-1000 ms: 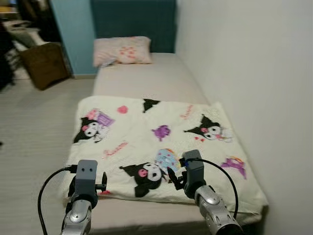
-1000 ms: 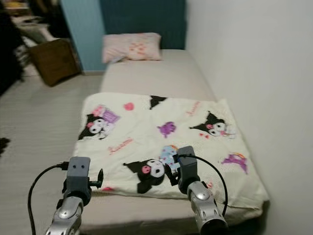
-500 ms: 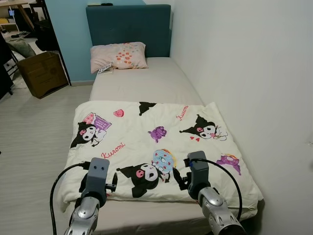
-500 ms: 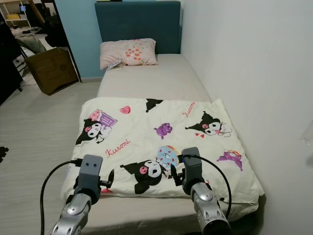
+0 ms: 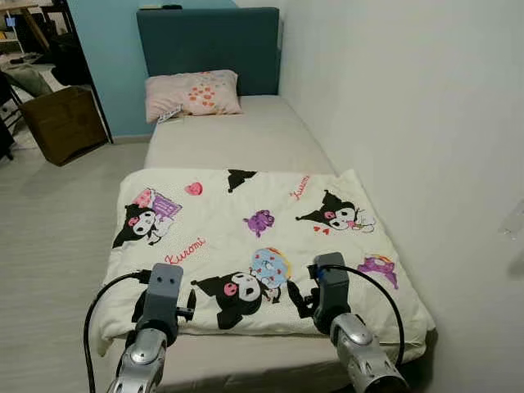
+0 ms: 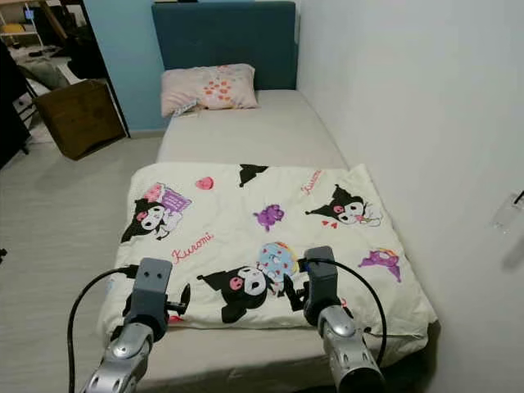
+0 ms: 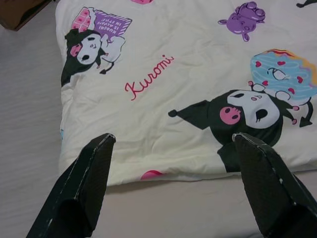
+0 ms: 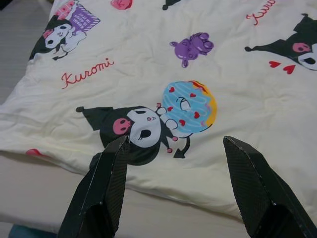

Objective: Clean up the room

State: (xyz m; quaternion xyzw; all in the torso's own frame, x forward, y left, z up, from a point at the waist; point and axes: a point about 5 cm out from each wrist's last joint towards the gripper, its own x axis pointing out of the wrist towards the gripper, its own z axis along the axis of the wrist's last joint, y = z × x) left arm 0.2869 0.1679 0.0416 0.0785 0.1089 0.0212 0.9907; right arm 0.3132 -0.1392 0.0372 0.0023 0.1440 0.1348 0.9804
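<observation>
I have stepped a little nearer; the blanket (image 5: 254, 246) now lies flat just beyond both jaws. My left gripper (image 7: 173, 168) and right gripper (image 8: 173, 178) hang wide open, empty, probably above its near hem, ready to grasp.

A single bed (image 5: 237, 139) lies along the white wall (image 5: 393, 123) at 3 o'clock; teal headboard (image 5: 209, 49) at 12, cardboard box (image 5: 61, 123) at 10.

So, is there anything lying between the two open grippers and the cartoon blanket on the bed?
Nothing visible. The left gripper and right gripper are both open above the near edge of the cartoon blanket, with only blanket and bare mattress beneath.
</observation>
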